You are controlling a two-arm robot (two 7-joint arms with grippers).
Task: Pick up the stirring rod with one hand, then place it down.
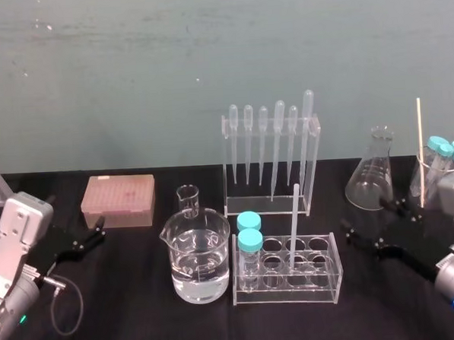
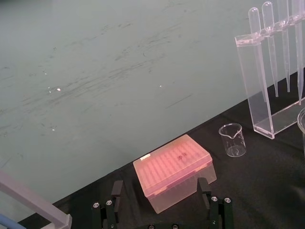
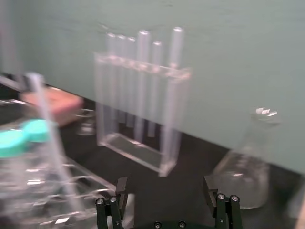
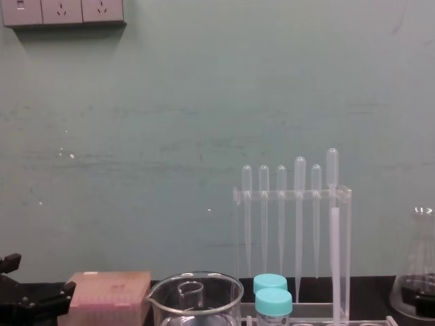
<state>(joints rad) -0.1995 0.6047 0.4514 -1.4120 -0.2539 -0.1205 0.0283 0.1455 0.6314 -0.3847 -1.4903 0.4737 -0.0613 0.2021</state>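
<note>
Left tool (image 1: 101, 228): I see it low at my near left, just above the black desk (image 1: 143, 315). Its fingers are apart and grip nothing. The left wrist view looks straight past them to the pink box.

Right tool (image 1: 364, 216): low at my near right, beside the right end of the tube rack. Its fingers are spread wide with nothing between them, and it is clear of the rod.

Tube rack (image 1: 328, 280): a clear plastic rack near the middle of the desk, close to me. Two teal-capped tubes (image 1: 250, 240) stand at its left end.

Stirring rod (image 1: 294, 227): a thin translucent white rod standing almost upright in a rack hole, to the right of the capped tubes. It rises well above the rack. Neither tool touches it.

Large beaker (image 1: 197, 259): just left of the tube rack, partly filled with clear liquid.

Small beaker (image 1: 188, 200): empty, just behind the large one.

Pink box (image 1: 118, 200): farther back on the left, lid shut, lying flat.

Pipette rack (image 1: 310, 182): behind the tube rack, a clear stand holding bulb-topped pipettes that hang tip down.

Conical flask (image 1: 373, 174): far right, upright, beyond the right tool.

Wall (image 1: 205, 49): plain teal, behind the desk.
</note>
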